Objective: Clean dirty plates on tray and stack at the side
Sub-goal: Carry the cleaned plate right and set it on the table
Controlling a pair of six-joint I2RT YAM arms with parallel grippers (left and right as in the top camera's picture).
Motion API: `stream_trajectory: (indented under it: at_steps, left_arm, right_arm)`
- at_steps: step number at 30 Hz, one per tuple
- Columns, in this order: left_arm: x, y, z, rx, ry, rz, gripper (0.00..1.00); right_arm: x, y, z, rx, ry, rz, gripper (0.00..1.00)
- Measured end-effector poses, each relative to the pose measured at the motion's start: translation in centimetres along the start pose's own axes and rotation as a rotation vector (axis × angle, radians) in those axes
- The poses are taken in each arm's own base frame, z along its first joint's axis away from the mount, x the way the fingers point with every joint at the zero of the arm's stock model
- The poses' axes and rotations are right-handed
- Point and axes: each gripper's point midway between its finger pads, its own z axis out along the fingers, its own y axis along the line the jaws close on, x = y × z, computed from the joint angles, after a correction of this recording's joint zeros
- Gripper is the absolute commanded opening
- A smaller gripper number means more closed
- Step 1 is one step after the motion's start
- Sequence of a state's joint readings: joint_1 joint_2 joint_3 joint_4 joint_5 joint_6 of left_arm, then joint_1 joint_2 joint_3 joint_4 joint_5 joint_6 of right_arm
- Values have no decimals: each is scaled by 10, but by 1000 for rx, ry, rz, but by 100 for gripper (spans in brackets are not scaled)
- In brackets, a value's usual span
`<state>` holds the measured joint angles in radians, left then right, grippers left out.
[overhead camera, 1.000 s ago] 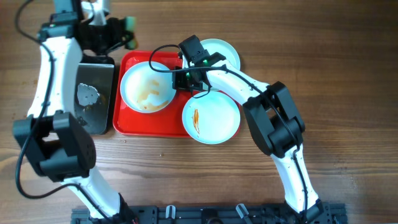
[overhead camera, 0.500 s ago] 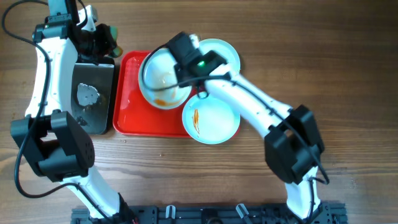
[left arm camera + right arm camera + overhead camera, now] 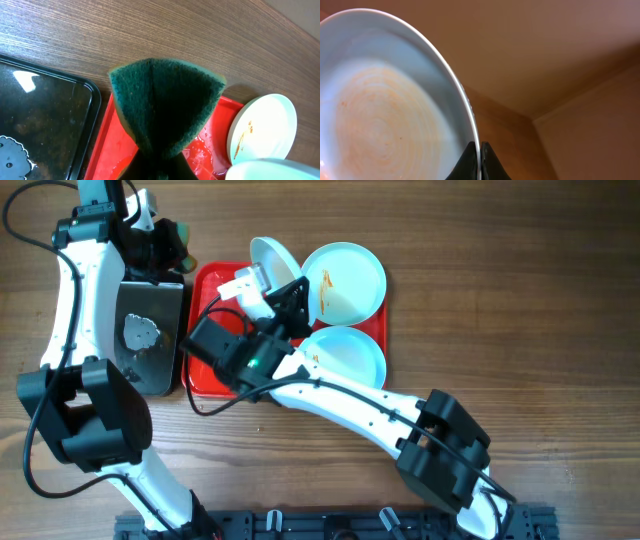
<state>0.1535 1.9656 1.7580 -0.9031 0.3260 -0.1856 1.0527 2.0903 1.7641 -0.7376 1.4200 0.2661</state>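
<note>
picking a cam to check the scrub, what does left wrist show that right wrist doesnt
Only left wrist: green sponge in the left claw, red tray, black tray, wooden table. Only right wrist: right claw pinching the rim of a tilted plate with faint orange swirls. Both: a pale plate with orange marks; whether the left wrist's streaked plate is that same one, I cannot tell.

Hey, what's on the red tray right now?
Two plates lie at the tray's right end: the far plate, streaked orange, and the near plate, partly hidden. A third plate is held off it. The right arm covers the middle, so anything under it cannot be seen.
</note>
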Motion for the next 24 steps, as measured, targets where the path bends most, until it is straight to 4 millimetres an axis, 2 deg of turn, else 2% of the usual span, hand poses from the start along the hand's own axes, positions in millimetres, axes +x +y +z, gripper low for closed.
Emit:
stream_trajectory:
  at_steps: [4,6,10,12,13,14,15,16,17,18,19,21,22,24]
  left_arm:
    - [3,1,0,-4,12,-4,4]
    - [3,1,0,-4,13,-5,4]
    - [5,2,1,-5,19,-7,4]
    - [10,4,4,-9,34,-12,4]
    - [13,5,6,-11,42,-14,4]
    - [16,7,8,-14,52,-18,4]
    - [18,8,9,-15,57,-20,4]
    - [19,8,10,-16,60,-20,4]
    - [19,8,10,-16,60,-20,4]
    - [20,8,10,-16,61,-20,4]
    - [20,8,10,-16,61,-21,4]
    - [20,8,10,-16,61,-21,4]
    - [20,8,10,-16,60,-20,4]
    - [19,7,11,-14,58,-17,4]
  right_arm:
    - [-6,1,-8,2,-23,6,4]
    - [0,17,-6,-93,6,-39,4]
    - [29,58,3,-416,153,-83,4]
    - [44,51,12,-642,295,-38,4]
    - [46,34,19,-720,351,16,4]
    - [46,5,32,-785,399,101,4]
    - [50,-36,51,-829,461,215,4]
    - [60,-64,67,-827,511,280,4]
    - [79,-99,91,-798,579,369,4]
    - [94,-117,106,-776,623,416,4]
    - [116,-141,130,-730,683,490,4]
    - [163,-169,161,-664,785,601,4]
    - [182,-175,170,-644,821,634,4]
    - [236,-184,187,-591,912,723,4]
